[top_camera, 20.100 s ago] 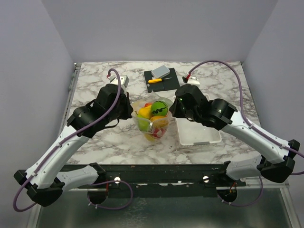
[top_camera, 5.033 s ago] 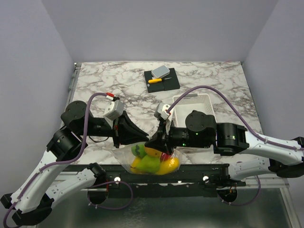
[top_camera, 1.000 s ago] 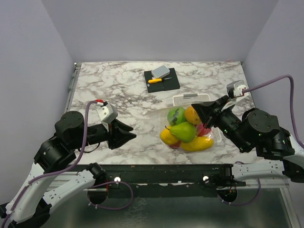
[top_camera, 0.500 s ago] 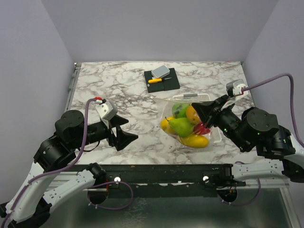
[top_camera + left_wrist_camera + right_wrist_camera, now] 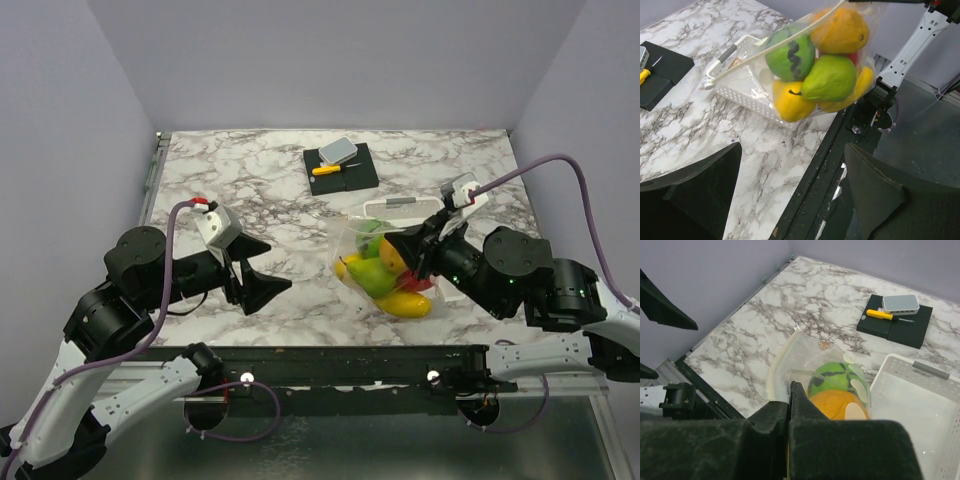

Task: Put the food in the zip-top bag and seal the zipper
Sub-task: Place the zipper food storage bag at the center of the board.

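The right claw (image 5: 790,386) is clenched on the zip-top bag (image 5: 790,357) beside its zipper (image 5: 776,365). The bag holds the food (image 5: 830,77) at the near left corner of the white basket (image 5: 395,204). The left claw (image 5: 272,266) gapes wide, released and empty, well left of the basket.

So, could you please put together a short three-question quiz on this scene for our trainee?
1. True or false: the left gripper is gripping the zip-top bag.
2. Which of these lies on the black mat? A) a spoon B) a yellow-handled knife C) a banana
3. Fill in: the right gripper is ___ on the bag's top edge, with the food inside the bag.

Key: 1 false, its jaws stand open and apart from the bag; 2 B; 3 shut.
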Tool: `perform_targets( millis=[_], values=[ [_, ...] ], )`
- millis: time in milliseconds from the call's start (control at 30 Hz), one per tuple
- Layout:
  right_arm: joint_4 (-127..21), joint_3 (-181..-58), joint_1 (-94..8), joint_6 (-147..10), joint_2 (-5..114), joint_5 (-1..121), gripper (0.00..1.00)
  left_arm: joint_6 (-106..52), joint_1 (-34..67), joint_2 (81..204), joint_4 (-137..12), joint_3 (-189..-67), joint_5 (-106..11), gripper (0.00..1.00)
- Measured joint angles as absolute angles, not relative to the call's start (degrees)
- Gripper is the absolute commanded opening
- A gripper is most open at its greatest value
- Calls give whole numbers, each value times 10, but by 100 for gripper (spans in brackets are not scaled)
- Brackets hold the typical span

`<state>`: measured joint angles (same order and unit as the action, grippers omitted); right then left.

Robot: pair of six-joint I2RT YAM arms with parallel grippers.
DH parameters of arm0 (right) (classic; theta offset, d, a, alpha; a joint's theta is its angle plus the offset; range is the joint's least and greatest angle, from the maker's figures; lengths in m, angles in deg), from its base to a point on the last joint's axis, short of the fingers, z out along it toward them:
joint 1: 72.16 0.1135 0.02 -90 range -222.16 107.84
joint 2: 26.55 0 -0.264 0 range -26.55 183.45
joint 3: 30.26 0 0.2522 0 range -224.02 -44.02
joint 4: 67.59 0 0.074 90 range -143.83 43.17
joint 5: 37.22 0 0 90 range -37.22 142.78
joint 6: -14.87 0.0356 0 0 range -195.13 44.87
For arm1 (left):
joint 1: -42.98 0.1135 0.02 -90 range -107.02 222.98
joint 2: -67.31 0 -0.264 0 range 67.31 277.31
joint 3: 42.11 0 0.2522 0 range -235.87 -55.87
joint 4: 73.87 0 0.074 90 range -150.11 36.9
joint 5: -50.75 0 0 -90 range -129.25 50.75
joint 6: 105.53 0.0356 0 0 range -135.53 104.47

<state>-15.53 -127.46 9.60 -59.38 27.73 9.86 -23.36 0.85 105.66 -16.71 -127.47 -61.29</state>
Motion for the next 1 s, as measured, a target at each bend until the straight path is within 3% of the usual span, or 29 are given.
perform_targets(
  millis=[500,1000],
  values=[
    [-89,-1324,96,-587,354,267,1,-232,9,1107,-202,-1314,-686,86],
    [-95,-1340,96,-601,401,448,1,-223,9,1113,-232,-1314,-856,91]
  ],
)
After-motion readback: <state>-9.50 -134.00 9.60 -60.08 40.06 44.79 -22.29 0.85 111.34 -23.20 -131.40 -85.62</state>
